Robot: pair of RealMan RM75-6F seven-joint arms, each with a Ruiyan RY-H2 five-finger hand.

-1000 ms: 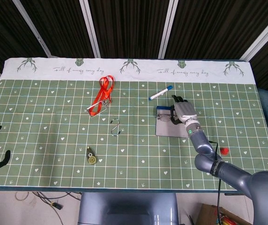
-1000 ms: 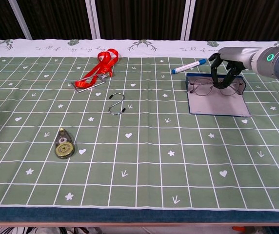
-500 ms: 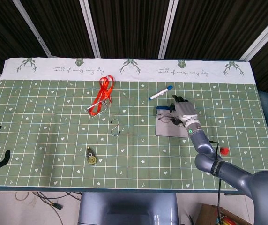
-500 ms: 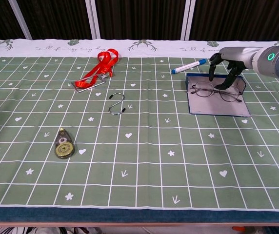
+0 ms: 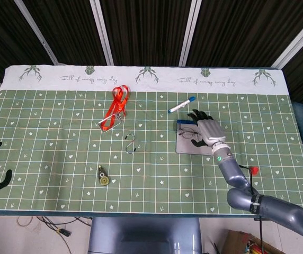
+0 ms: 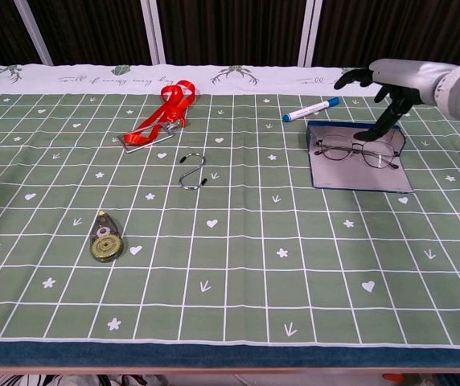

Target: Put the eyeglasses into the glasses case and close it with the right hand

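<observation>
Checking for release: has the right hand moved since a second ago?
Yes. The right hand has lifted off the glasses, its fingers opened toward the pen.

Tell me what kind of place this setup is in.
Probably a robot lab or data-collection room, not a home: a table under a green printed cloth carries unrelated props, an orange lanyard, an S-hook and a marker, and loose cables trail on the floor.

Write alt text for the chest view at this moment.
Eyeglasses lie on an open grey glasses case at the table's right, the right hand above them with fingers spread, holding nothing. A blue marker, red lanyard, metal S-hook and tape dispenser lie around.
</observation>
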